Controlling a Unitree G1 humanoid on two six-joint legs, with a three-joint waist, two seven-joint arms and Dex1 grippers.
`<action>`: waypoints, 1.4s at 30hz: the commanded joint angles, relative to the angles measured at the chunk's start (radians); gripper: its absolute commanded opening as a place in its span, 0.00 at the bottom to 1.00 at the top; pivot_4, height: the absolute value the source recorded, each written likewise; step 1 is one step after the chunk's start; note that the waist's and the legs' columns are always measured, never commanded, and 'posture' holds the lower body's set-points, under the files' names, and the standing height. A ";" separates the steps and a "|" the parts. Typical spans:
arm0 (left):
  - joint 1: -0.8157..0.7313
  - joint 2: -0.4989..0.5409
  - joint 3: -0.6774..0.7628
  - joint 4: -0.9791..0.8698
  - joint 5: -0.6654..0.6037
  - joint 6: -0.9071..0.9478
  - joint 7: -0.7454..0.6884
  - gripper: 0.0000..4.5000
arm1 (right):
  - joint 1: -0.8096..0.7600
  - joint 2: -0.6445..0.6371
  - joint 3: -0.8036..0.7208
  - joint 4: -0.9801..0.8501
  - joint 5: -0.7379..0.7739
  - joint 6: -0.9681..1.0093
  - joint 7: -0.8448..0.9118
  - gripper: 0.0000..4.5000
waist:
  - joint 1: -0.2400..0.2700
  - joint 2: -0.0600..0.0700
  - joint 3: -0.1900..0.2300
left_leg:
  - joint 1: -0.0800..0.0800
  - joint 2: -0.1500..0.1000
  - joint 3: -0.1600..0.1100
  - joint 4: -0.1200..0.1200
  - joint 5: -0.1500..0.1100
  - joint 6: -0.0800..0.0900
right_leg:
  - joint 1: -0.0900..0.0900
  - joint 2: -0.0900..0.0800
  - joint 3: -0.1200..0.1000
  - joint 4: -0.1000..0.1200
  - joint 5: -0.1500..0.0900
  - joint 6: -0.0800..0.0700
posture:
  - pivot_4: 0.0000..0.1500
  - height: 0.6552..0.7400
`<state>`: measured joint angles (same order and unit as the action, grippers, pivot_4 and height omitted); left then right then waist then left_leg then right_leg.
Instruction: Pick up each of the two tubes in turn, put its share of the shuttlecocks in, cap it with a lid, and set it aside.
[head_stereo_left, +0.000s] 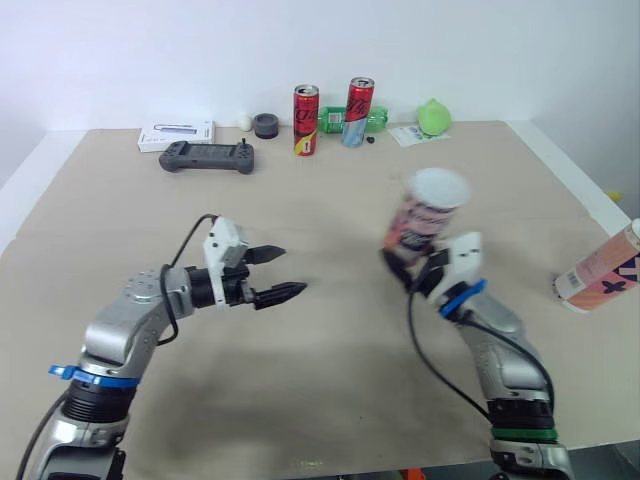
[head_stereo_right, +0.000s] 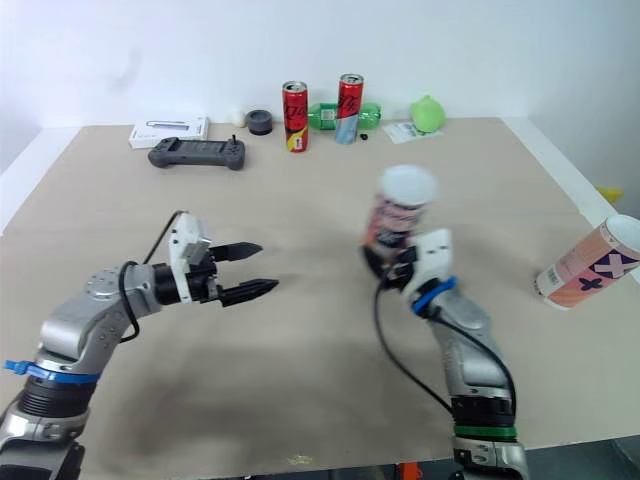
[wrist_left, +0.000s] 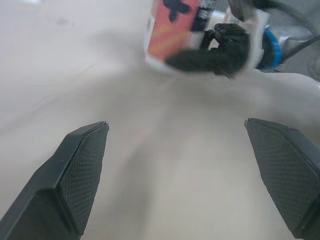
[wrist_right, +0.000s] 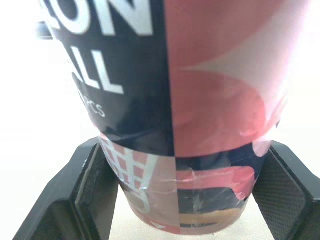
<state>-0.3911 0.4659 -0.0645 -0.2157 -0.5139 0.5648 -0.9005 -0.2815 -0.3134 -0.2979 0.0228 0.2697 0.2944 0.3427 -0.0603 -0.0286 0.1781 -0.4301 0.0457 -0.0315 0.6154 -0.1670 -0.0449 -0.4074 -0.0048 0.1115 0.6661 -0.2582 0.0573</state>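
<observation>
Open worktop (head_stereo_left: 330, 380) between my hands. Cans (head_stereo_left: 306, 120) and controller (head_stereo_left: 207, 157) along far edge. Second tube (head_stereo_right: 588, 265) stands near right edge, well apart from both hands. Right hand (head_stereo_left: 418, 268) clamped on lower end of tube (head_stereo_left: 428, 212), mid-worktop; can't tell if base touches. Left hand (head_stereo_left: 292, 271) fingers apart, holding nothing, pointing toward tube.

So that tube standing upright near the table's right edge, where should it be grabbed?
Around the middle of its body, coming in level from the side, with the fingers straddling the round wall. The standing tube rests on its base on the table, so its flanks are free and its ends point up and down. The right gripper is shut on the other tube, so it looks busy.
</observation>
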 joint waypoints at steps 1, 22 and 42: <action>-0.044 -0.049 -0.044 -0.003 0.050 -0.077 0.029 1.00 | -0.028 -0.009 -0.135 0.041 0.027 -0.002 -0.143 0.86 | 0.006 0.000 0.000 | 0.000 0.000 0.000 0.000 0.000 0.000 | 0.000 0.000 0.000 0.000 0.000 0.000 | 1.00 1.00; -0.061 -0.143 -0.089 0.058 0.133 -0.197 0.077 1.00 | -0.063 -0.061 -0.177 0.249 0.034 -0.017 -0.186 0.97 | -0.014 0.004 0.000 | 0.002 0.000 0.002 0.001 0.000 0.001 | 0.001 0.001 0.004 0.000 0.002 0.002 | 1.00 1.00; -0.059 -0.126 -0.075 0.119 0.152 -0.215 0.061 1.00 | 0.165 -0.125 -0.113 -0.036 0.026 0.194 -0.134 0.97 | -0.013 0.004 0.000 | 0.003 0.000 0.002 0.003 0.000 0.001 | 0.003 0.001 0.003 0.000 0.002 0.000 | 1.00 1.00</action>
<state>-0.4421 0.3362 -0.1520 -0.0871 -0.3611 0.3695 -0.8368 -0.1348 -0.4311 -0.4222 0.0039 0.2994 0.4372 0.2122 -0.0731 -0.0250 0.1779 -0.4276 0.0457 -0.0296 0.6182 -0.1666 -0.0443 -0.4046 -0.0036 0.1149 0.6660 -0.2563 0.0573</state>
